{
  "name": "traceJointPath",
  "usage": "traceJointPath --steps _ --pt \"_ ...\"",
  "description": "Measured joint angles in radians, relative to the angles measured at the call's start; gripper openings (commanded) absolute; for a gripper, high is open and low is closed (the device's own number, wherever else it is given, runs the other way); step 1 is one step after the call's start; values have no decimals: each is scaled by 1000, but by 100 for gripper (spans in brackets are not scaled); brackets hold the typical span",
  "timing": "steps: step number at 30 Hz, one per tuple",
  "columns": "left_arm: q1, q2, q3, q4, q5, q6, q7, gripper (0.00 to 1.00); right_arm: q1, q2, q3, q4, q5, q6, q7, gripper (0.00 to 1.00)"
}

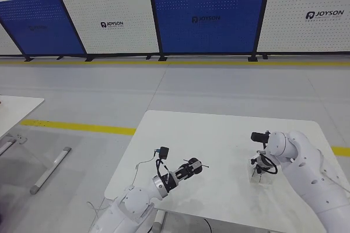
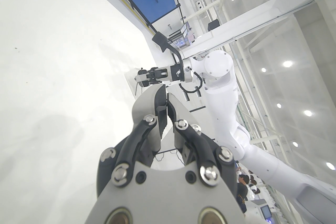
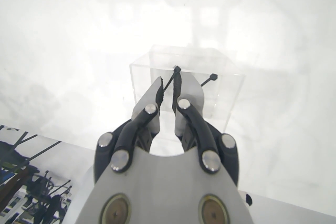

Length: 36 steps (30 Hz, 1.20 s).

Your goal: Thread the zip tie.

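- one white table (image 1: 221,131), one clear box (image 3: 147,70), two grippers and three black ties.
- the box stands on the right part of the table, and two of the ties are at it.
- the zip tie (image 3: 177,70) has its head at the box's rim, and its strap slants back from there.
- the second zip tie (image 3: 213,77) leans inside the box just beside the first, with its lower strap hidden behind a finger.
- the right gripper (image 3: 169,79) hangs directly over the box. its fingers are drawn almost together, with a thin slit left, and they close on the zip tie's strap.
- the left gripper (image 2: 166,93) is well apart from the box, above the table's near left part. its pads (image 2: 158,104) are pressed nearly together, and the small dark bit between them is the third tie.
- the right wrist view separates the two tie heads, whereas from the top view the box's contents are a dark speck too small to count.
- the left wrist view has the right gripper (image 2: 139,77) far off and side-on, with a thin black strand hanging under it.
- the top view places both arms on the table at once, the left gripper (image 1: 193,167) pointing across toward the right one (image 1: 261,168).
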Motion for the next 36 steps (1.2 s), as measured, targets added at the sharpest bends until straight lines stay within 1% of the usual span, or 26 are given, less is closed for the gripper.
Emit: traceJointPath --steps 3,8,11,14,17,20,23,26,27,30,33,34,36 --pt "0 0 0 0 0 0 0 0 2 -5 2 10 -9 0 0 0" --pt "0 0 0 0 0 0 0 0 4 -12 6 23 -17 0 0 0" --pt "0 0 0 0 0 0 0 0 -3 -12 10 14 -23 0 0 0" --pt "0 0 0 0 0 0 0 0 -21 -5 22 -15 -35 0 0 0" --pt "0 0 0 0 0 0 0 0 -52 8 44 -67 -48 0 0 0" --pt "0 0 0 0 0 0 0 0 -93 26 79 -135 -68 0 0 0" --pt "0 0 0 0 0 0 0 0 -151 46 135 -223 -96 0 0 0" --pt "0 0 0 0 0 0 0 0 -223 62 211 -329 -123 0 0 0" --pt "0 0 0 0 0 0 0 0 -255 67 246 -375 -130 0 0 0" --pt "0 0 0 0 0 0 0 0 -336 74 331 -488 -142 0 0 0" --pt "0 0 0 0 0 0 0 0 -401 73 403 -584 -130 0 0 0" --pt "0 0 0 0 0 0 0 0 -409 73 414 -598 -124 0 0 0" --pt "0 0 0 0 0 0 0 0 -410 72 415 -598 -122 0 0 0"
